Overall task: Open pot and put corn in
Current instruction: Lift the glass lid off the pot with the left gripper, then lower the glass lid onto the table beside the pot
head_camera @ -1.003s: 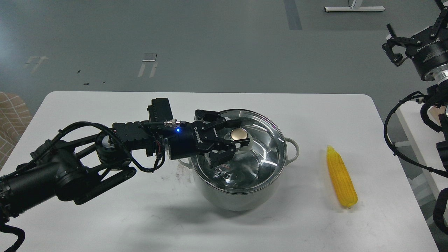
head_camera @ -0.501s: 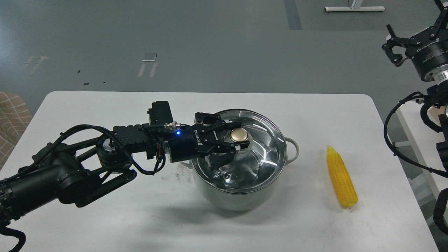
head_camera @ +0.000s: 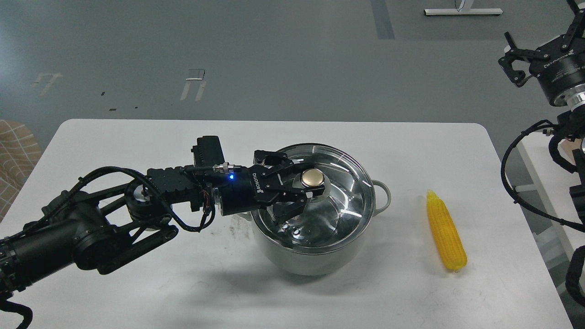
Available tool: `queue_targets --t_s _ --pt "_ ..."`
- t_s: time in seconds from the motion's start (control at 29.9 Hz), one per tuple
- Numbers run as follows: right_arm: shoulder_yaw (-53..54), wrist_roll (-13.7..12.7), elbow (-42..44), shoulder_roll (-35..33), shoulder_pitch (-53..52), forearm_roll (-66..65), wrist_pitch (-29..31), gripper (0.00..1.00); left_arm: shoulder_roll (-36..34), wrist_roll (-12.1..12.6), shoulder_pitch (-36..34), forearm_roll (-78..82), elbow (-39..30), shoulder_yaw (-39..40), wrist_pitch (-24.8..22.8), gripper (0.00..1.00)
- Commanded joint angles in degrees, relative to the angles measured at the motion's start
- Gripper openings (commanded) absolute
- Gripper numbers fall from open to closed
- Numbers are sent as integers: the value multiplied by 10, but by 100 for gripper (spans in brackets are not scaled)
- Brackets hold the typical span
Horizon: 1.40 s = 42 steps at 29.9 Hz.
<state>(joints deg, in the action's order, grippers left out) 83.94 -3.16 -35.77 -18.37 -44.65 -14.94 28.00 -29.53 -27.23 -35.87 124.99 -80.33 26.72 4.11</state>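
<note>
Two items to handle: pot (head_camera: 315, 256) at frame centre on white table (head_camera: 137, 283), glass lid (head_camera: 340, 183) seated on it w/ gold knob (head_camera: 312, 177); corn (head_camera: 445, 230) lies flat at right of frame, well apart from pot, tip toward the far edge. Lid judged rigid, breakable, smooth-surfaced, so the knob is the only sensible hold; lift straight up to avoid scraping rim. Corn judged light, stiff, bumpy surface, prob. rolls; grasp across mid-length. Left gripper (head_camera: 305, 192) comes in from left of frame, arm low & roughly horizontal over table, wrist level w/ lid top. Jaws stand spread either side of knob, one finger behind it, one in front; look close to it, contact not confirmed. Right gripper (head_camera: 513, 68) at upper right of frame, raised, off the table; only part in view, jaws wide open, empty. Lid not yet off.
</note>
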Motion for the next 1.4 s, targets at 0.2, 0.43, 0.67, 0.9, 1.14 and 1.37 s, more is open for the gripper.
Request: queue_targets --t_s 0.2,0.43,0.67,0.9,1.14,1.37 --pt "0 0 1 -1 -1 -1 0 100 -3 -7 -4 0 -9 10 -1 30" --pt "0 0 0 -4 -1 -1 0 100 -9 -6 -11 -28 -28 30 -4 31" --pt "0 0 0 -5 -2 -1 0 100 -103 -7 -32 -72 -43 82 -5 31" --pt "0 0 0 -12 7 0 0 100 -271 -8 40 -180 -46 115 45 31" --pt "-2 0 -8 -11 12 -2 0 100 -336 -8 143 -251 37 108 144 31" --pt "-3 -3 -13 -25 12 -4 0 100 -324 -8 238 -280 178 106 223 31"
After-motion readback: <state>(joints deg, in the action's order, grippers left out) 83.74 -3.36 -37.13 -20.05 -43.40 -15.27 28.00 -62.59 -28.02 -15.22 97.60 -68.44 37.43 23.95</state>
